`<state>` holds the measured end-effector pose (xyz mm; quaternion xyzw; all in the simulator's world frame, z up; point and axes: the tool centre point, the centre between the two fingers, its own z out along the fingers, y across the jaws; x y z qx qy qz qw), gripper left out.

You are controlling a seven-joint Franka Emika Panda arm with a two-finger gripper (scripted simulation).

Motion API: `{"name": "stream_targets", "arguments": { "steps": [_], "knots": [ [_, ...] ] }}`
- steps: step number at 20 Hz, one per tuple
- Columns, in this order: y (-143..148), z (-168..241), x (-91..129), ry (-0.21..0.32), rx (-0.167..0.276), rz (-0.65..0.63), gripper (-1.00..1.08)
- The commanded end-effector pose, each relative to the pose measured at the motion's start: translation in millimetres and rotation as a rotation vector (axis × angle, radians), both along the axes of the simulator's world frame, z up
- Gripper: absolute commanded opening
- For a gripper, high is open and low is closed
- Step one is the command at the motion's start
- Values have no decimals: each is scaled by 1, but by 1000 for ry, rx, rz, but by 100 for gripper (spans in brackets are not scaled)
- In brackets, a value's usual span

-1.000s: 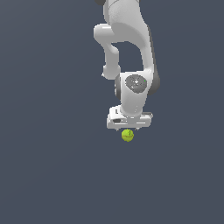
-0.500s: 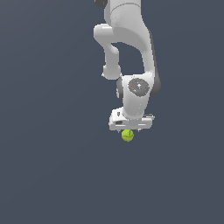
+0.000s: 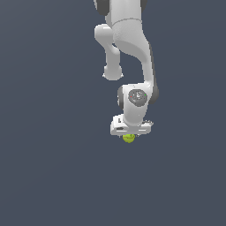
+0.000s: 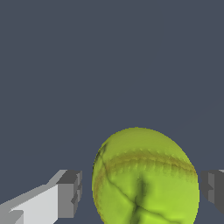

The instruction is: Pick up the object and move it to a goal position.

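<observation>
The yellow-green ball (image 3: pixel 128 139) with a thin dark seam lies on the dark grey floor, just under the white hand of my arm, which hides its upper part. In the wrist view the ball (image 4: pixel 144 179) fills the space between my two fingers. My gripper (image 4: pixel 141 194) is open around it: one finger (image 4: pixel 70 194) stands a small gap away from the ball, and the other (image 4: pixel 213 188) is at its opposite edge. In the exterior view my gripper (image 3: pixel 129 137) is down at the ball's level.
The floor (image 3: pixel 53 167) is a plain dark grey surface with no other objects in view. The white arm (image 3: pixel 128 44) reaches down from the top of the exterior view.
The hand has come down a little over the ball, which now shows less below it. The ball has stayed in place.
</observation>
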<state>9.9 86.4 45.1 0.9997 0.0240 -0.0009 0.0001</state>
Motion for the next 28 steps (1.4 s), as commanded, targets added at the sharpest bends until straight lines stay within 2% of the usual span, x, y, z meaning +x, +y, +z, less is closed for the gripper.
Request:
{"name": "stream_targets", "arguments": {
  "steps": [1, 2, 3, 18, 23, 28],
  "knots": [
    [0, -3, 1, -2, 0, 0, 100],
    [0, -4, 1, -2, 0, 0, 100],
    [0, -4, 1, -2, 0, 0, -100],
    [8, 4, 0, -2, 0, 0, -100],
    [32, 28, -4, -2, 0, 0, -100],
    [71, 65, -11, -2, 0, 0, -100]
  ]
}}
